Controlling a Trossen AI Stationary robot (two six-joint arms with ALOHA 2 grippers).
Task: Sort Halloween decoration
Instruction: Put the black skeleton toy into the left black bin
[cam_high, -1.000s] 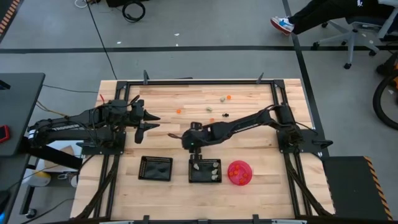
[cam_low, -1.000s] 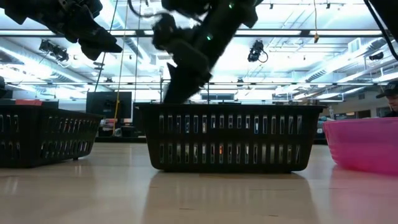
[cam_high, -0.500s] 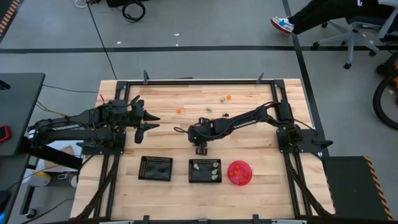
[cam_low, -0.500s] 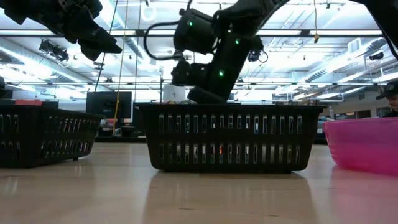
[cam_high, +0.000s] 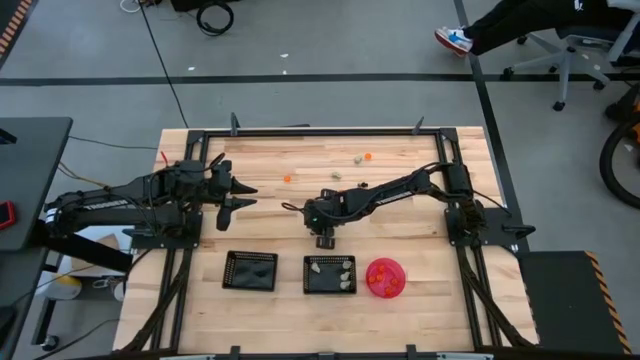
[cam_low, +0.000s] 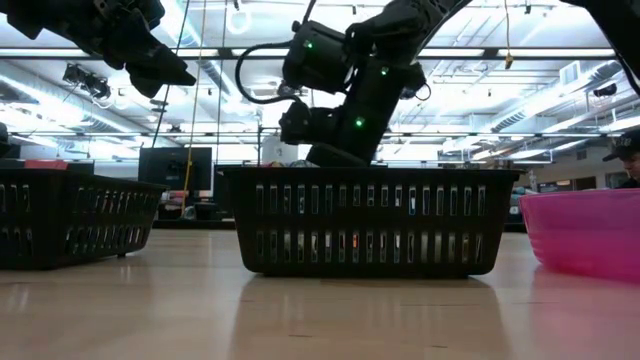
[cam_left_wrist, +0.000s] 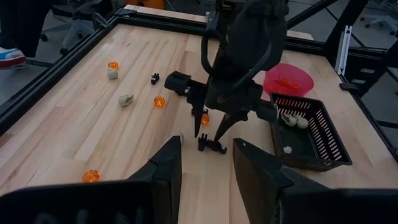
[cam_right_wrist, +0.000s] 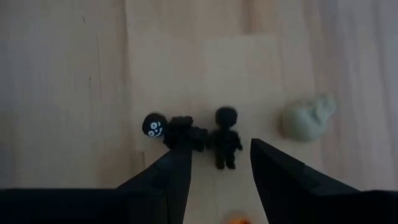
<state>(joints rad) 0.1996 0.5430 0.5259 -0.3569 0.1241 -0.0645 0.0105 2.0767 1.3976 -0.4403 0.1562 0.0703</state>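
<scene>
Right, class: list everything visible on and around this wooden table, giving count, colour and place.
Wooden table: one, pale, black-framed.
Round pink bowl: one, right of trays, holds orange trinkets.
Black square mesh trays: two, beside bowl; middle one holds cream trinkets.
Orange trinkets: four loose on table.
Cream trinkets: at least three loose.
Black trinkets: two under right gripper, one farther off.
Person's shoe: one, floor beyond table.
Left gripper: black, open, hovering at table's left.
Right gripper: black, open, above black pair.

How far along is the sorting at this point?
Done: pale pieces lie in the middle tray, orange ones in the pink bowl. In hand: the open right gripper hangs over two black trinkets, nothing gripped. Left: the left tray looks empty; loose trinkets remain on the table. Left gripper waits.
</scene>
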